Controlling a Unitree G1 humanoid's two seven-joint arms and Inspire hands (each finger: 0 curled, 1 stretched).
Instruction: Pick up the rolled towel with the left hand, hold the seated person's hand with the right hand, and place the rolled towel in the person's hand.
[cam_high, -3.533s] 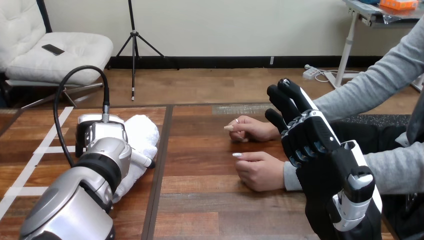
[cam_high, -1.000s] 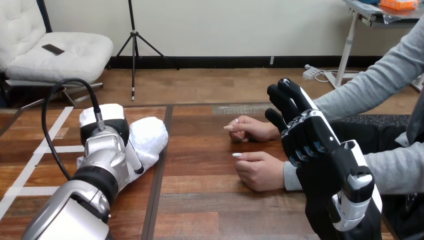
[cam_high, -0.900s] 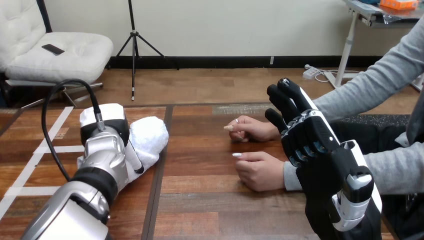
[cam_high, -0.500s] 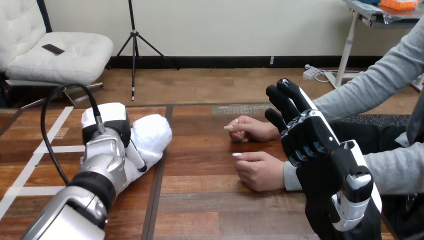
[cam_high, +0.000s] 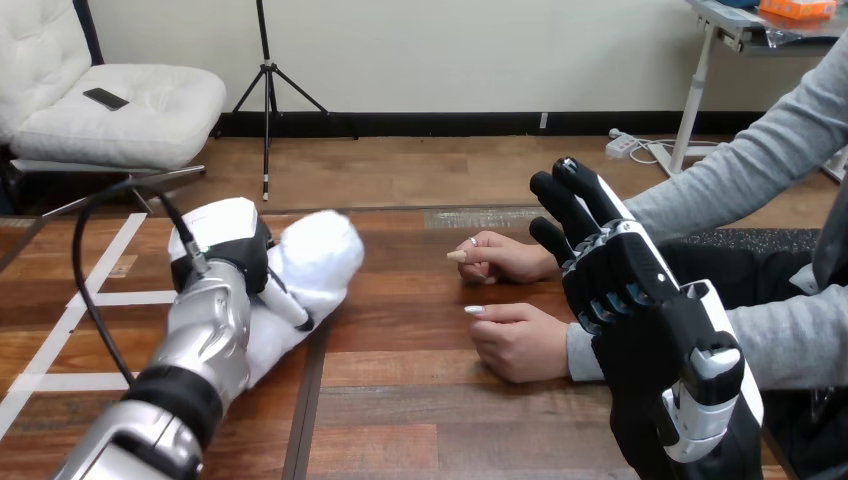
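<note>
White tape strips (cam_high: 62, 335) crossed the left part of the wooden table (cam_high: 400, 400). The robot's silver left arm (cam_high: 195, 355) reached in from the near left corner and angled toward the far side. Its left hand (cam_high: 222, 245) was clamped on the rolled towel (cam_high: 325, 255), with the thumb laid across the towel's near right face and the white back shell toward the left. The towel stood tilted, its rounded upper end leaning far and to the right of the hand, and its lower part ran down beside the forearm toward the table. It was well apart from the person.

Right of the table's middle, the person's far hand (cam_high: 508, 258) rested loosely curled on the wood. The person's near hand (cam_high: 522, 342) lay just nearer, knuckles up and fingertips pointing left. Neither held anything.

At the right, the robot's right hand (cam_high: 615, 270) was raised on edge, its fingers spread apart and nearly straight, pointing up and away, gripping nothing. It stood in front of the near hand's grey-sleeved wrist; whether it touched the wrist could not be told.
</note>
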